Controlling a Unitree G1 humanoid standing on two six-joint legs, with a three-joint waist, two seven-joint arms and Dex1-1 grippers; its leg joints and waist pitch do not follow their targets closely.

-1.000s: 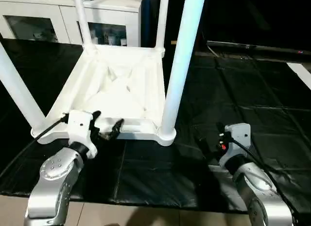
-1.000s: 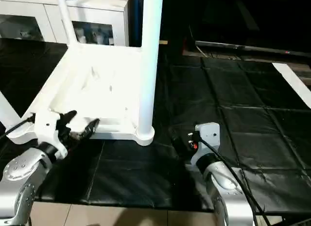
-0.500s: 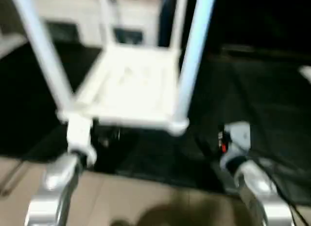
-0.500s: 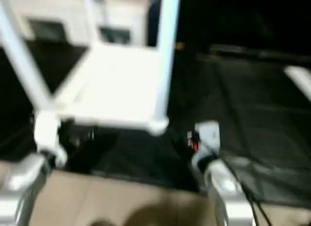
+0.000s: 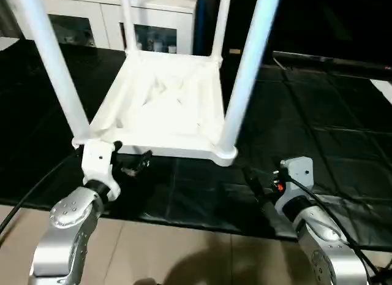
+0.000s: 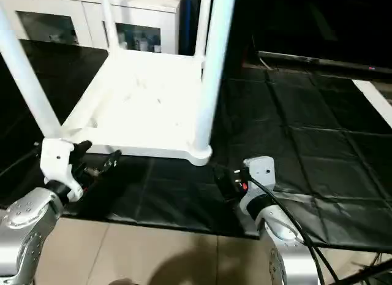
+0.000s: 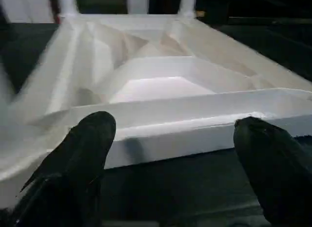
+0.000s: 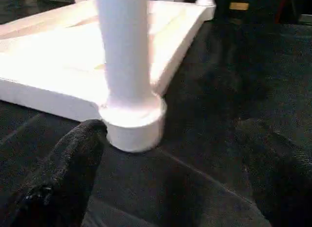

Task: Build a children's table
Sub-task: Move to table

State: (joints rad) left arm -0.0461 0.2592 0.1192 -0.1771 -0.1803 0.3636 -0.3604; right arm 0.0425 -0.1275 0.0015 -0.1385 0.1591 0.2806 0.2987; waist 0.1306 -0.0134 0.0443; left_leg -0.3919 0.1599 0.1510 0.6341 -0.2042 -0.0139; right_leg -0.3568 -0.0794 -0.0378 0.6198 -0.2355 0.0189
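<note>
The children's table (image 5: 165,107) is lying upside down on a black mat (image 5: 318,132), its ribbed underside facing up and all four legs standing at the corners, with a white glass-door cabinet (image 5: 79,21) behind it. The left end effector (image 5: 130,162) is hovering just in front of the near frame edge, fingers (image 7: 83,154) spread wide and gripping nothing. The right end effector (image 6: 228,182) is sitting near the near right leg (image 5: 245,83), apart from it, its fingers (image 8: 73,163) also spread and empty. The assembly seems nearly finished, so the step in hand is probably checking or turning the table over. To do that well, each end effector should be closing squarely on the frame rail rather than a tapered leg, both lifting evenly so the table is not twisting.
</note>
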